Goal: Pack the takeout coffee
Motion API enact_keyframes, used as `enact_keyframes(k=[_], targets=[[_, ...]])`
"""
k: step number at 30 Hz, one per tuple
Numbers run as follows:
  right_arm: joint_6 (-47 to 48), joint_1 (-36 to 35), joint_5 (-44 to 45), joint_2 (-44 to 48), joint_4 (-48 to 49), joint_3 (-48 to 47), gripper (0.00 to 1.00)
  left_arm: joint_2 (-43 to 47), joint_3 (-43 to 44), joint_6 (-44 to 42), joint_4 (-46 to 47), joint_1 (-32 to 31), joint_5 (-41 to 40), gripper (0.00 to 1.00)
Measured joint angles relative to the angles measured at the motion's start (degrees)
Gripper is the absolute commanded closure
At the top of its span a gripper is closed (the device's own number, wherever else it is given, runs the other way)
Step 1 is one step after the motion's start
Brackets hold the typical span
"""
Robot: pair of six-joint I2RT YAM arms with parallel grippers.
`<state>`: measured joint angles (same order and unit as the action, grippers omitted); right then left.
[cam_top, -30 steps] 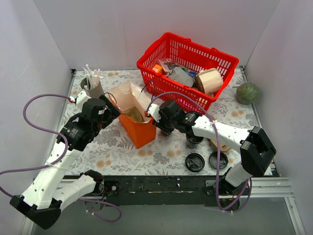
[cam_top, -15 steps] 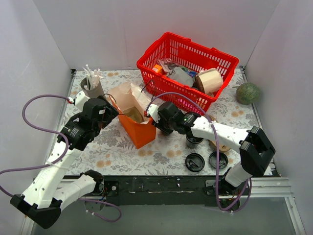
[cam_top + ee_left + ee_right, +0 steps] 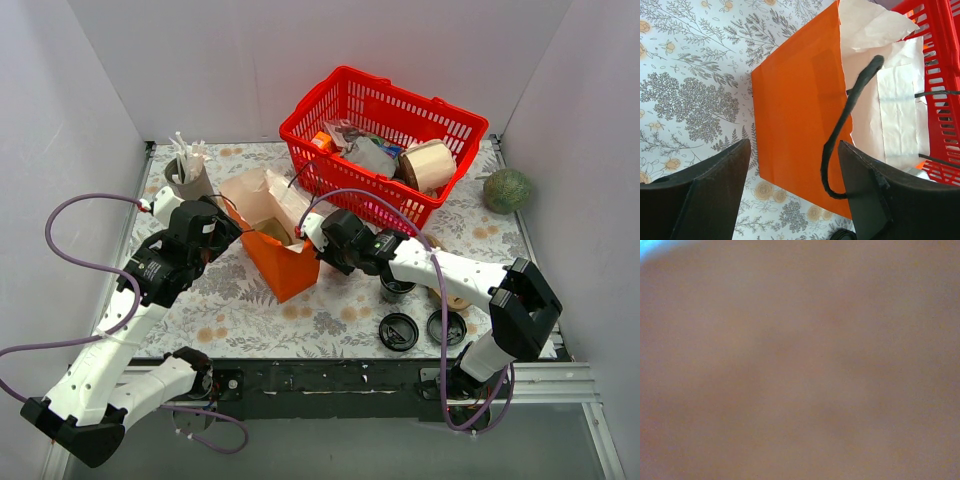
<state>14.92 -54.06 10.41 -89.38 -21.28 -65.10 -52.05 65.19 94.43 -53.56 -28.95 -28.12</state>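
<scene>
Right gripper [image 3: 312,235] now sits nearer the bag [image 3: 285,270], centre frame (its jaws: cannot tell); left gripper [image 3: 792,150] has jaws wide.

No text, label, brand, number or sign could be read in any view. The orange paper bag [image 3: 800,115] was shown plain on its visible side. Any print on the packets [image 3: 368,152] in the red basket [image 3: 372,196] was too small to be made out, and the right wrist view was filled by a brownish blur
</scene>
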Motion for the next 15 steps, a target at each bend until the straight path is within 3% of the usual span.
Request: enact_keyframes(k=[1, 15], targets=[[0.00, 0.00, 0.15, 0.00, -0.04, 0.00, 0.99, 0.00, 0.00, 0.07, 0.00, 0.00, 0.00, 0.30], [0.81, -0.02, 2.51, 4.39, -0.39, 2.78, 0.99, 0.20, 0.00, 0.15, 0.00, 0.00, 0.00, 0.32]])
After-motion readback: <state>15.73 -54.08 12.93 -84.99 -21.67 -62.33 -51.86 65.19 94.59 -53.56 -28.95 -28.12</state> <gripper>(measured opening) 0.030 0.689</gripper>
